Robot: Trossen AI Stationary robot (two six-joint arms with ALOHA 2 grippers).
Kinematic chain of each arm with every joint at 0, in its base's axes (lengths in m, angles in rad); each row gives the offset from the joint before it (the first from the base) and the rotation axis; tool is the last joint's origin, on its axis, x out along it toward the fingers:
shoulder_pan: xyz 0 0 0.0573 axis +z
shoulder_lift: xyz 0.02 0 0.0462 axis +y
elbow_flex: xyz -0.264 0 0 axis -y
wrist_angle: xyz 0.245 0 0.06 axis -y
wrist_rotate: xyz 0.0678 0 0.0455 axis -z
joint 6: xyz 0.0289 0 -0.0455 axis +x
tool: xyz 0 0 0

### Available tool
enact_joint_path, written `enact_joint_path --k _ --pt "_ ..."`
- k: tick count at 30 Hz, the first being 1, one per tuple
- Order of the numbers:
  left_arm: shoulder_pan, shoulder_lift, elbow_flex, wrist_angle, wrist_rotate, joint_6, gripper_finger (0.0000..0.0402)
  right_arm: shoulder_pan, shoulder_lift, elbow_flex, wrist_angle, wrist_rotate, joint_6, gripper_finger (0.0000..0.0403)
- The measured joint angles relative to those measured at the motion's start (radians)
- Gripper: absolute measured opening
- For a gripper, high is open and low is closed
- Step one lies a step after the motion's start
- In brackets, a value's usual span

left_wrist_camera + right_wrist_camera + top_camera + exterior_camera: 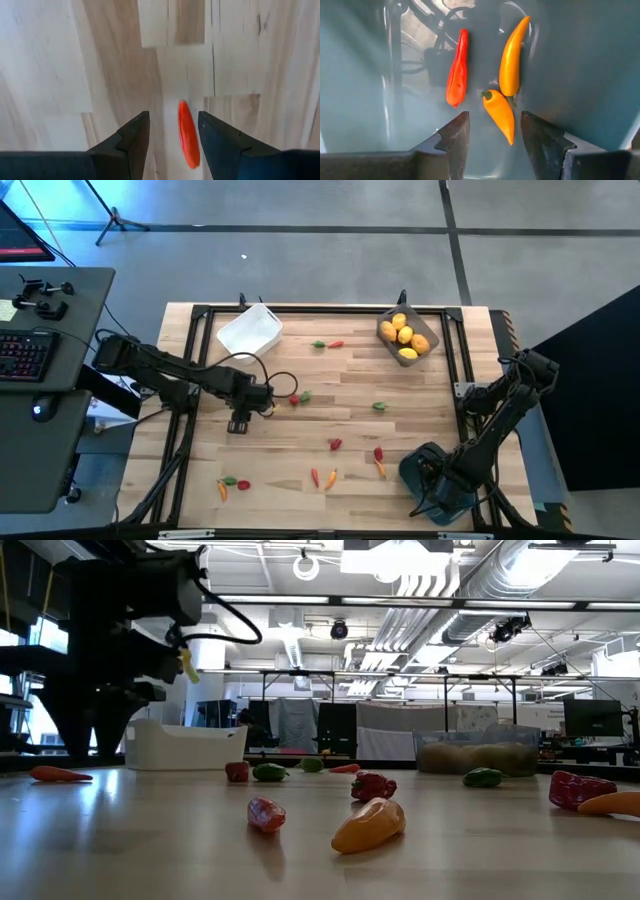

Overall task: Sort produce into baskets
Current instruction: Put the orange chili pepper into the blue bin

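My left gripper [240, 423] hangs open over the table's left middle, pointing down. A thin red-orange carrot-like piece [187, 135] lies on the wood below, between the two fingers and apart from them. My right gripper [437, 480] stands open over the blue-teal basket [412, 468] at the near right. On the basket's floor lie a red pepper-like piece [457, 70] and two orange ones [513, 55] [500, 114]. The white basket [250, 330] stands at the far left. The translucent grey basket [384, 330] at the far right holds yellow fruits [405, 337].
Loose produce lies scattered: red and green pieces [300, 397] beside my left arm, a green one [380, 407], red ones [336, 444] [378, 452], orange ones [323, 477], several near the front left [232, 484], and a green-red pair [328, 343] at the far side. Black frame rails edge the table.
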Motion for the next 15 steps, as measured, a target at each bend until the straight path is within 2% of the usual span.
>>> enact_joint_path --k 8,15 --pt "0.023 0.032 0.001 0.001 0.054 0.012 0.0156 0.0 0.0 0.0 0.007 -0.001 0.0 0.0168" --pt "0.022 0.148 0.006 -0.006 0.075 0.027 0.0154 0.0 0.0 0.0 0.007 -0.001 0.0 0.0168"
